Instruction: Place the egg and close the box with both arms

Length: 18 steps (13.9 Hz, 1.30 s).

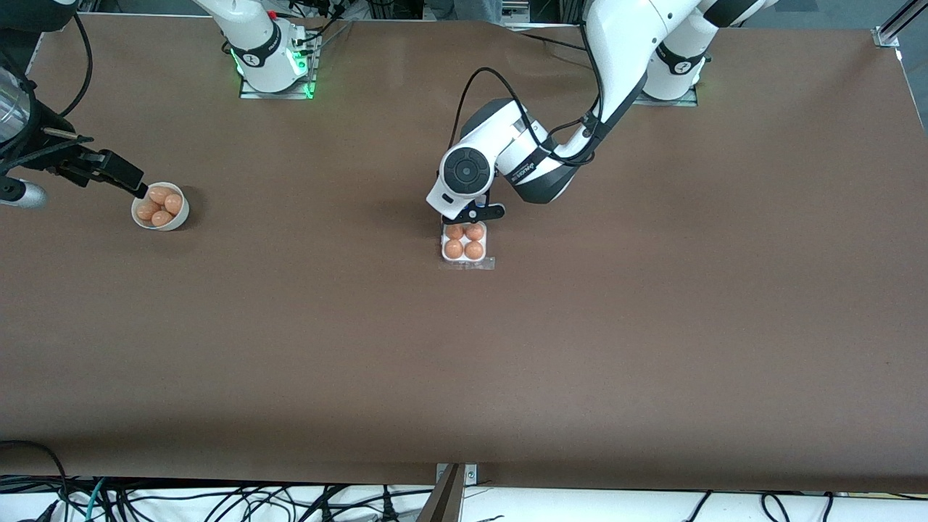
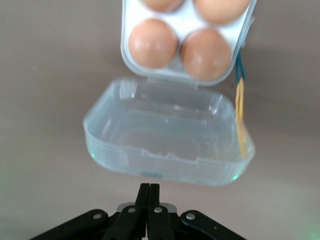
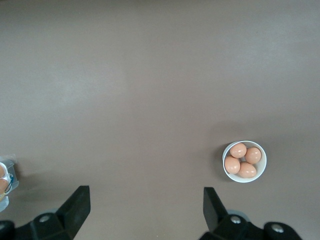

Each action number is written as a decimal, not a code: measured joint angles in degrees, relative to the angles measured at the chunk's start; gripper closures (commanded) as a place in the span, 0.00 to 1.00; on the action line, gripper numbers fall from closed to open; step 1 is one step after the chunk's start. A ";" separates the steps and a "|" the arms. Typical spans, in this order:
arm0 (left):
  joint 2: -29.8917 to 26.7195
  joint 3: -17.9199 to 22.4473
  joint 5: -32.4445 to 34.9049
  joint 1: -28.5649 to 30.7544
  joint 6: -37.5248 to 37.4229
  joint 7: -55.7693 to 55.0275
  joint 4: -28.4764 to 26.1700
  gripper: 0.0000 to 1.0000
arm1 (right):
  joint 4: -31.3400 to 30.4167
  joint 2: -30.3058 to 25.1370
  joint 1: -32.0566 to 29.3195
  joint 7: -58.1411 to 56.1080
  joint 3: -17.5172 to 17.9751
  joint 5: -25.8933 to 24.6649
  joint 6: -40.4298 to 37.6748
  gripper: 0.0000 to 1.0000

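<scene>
The box [image 1: 464,243] is a white four-cell tray at mid-table with an orange-brown egg [image 1: 454,249] in every cell. Its clear lid [image 1: 470,264] lies open and flat on the table, on the side away from the front camera. In the left wrist view the tray [image 2: 185,22] is at the top, with the lid [image 2: 165,132] below it. My left gripper [image 1: 478,212] is shut and empty, up in the air over the box. Its fingertips [image 2: 149,192] show just off the lid's free edge. My right gripper [image 1: 134,187] is open and empty [image 3: 145,200], high beside the bowl.
A round white bowl [image 1: 177,214] with several loose eggs stands toward the right arm's end of the table and also shows in the right wrist view [image 3: 226,167]. A thin blue and yellow cord [image 2: 240,107] runs along one side of the box. The box's edge shows in the right wrist view [image 3: 4,182].
</scene>
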 measured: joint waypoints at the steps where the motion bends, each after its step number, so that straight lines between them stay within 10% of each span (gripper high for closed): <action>1: 0.00 0.05 1.55 0.04 0.19 0.00 0.86 0.94 | 0.01 0.00 0.00 0.00 0.00 0.00 0.00 0.00; 7: 0.00 3.33 4.13 1.58 5.35 0.11 4.82 0.92 | 0.03 0.00 -0.10 -0.01 -0.22 0.02 -0.03 0.00; 12: -1.07 5.62 4.21 5.15 -5.30 4.51 12.30 0.13 | 0.03 0.00 -0.11 -0.01 -0.29 0.05 -0.03 0.00; 18: -9.80 6.00 5.14 20.68 -13.97 16.24 20.80 0.01 | 0.06 0.02 -0.12 -0.01 -0.30 0.09 -0.04 0.00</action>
